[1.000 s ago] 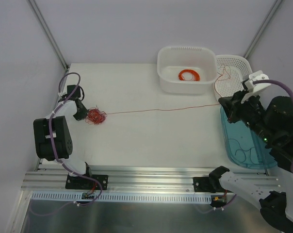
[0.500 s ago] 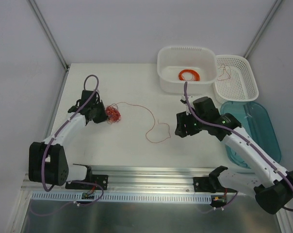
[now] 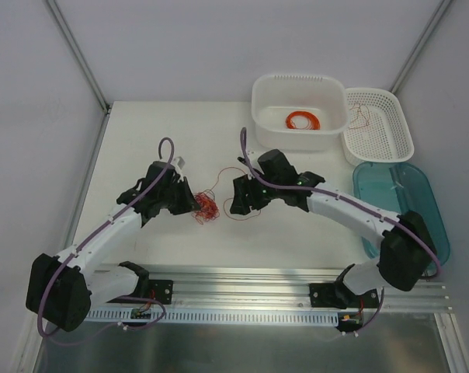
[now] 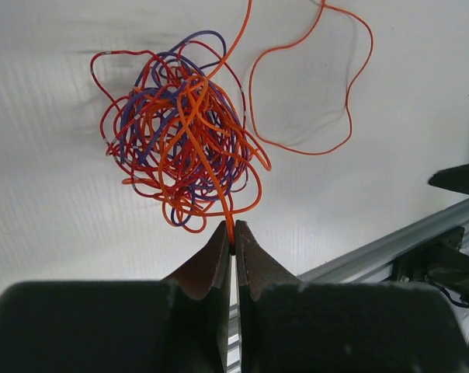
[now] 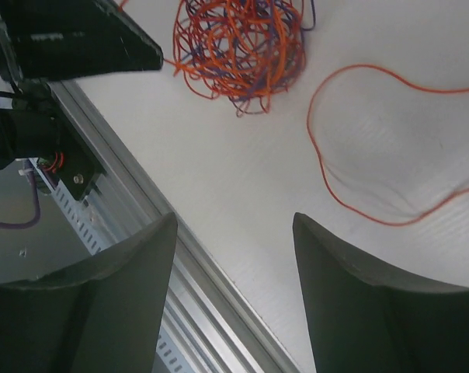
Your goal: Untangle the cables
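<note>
Left gripper (image 4: 233, 233) pinches a wire of the knot (image 4: 180, 140), right gripper (image 5: 231, 224) gapes empty; one strand (image 4: 312, 152) lies loose, the bulk yet tangled.

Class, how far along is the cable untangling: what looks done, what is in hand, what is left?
Done: a red wire lies apart in the white lattice basket. In hand: the left gripper is shut on an orange strand of the knot of red, orange and purple wires, one red strand looping out beside it; the right gripper hovers open. Left: the knot is dense.
</note>
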`<state>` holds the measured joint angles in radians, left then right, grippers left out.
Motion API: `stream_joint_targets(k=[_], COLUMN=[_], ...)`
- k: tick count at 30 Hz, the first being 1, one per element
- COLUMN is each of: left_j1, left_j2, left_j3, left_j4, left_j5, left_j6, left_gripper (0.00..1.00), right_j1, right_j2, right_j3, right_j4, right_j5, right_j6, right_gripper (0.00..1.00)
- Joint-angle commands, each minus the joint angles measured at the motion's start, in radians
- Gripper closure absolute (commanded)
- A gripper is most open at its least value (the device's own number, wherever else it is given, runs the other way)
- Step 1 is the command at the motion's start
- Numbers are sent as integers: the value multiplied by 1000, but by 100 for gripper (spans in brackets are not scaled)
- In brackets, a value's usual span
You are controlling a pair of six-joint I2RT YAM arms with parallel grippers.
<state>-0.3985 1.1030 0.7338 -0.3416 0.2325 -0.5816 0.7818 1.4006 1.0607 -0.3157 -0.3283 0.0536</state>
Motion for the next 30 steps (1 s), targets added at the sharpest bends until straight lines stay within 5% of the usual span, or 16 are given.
stream_joint_targets(k=[1, 13, 30], left_j1=[-43, -72, -71], left_j2=[-32, -92, -121], left_j3=[-50, -162, -200], left_j4=[29, 43, 43], left_j5=[22, 4, -44], left_j6=[-66, -90, -110], left_gripper=[100, 100, 100], right_j1=[43, 109, 162], right_j2=[99, 383, 534], right_j3=[80, 168, 341], right_j4=[171, 343, 185], right_j5=[-92, -115, -164], right_j6=[19, -47, -221], right_gripper=[36, 41, 47])
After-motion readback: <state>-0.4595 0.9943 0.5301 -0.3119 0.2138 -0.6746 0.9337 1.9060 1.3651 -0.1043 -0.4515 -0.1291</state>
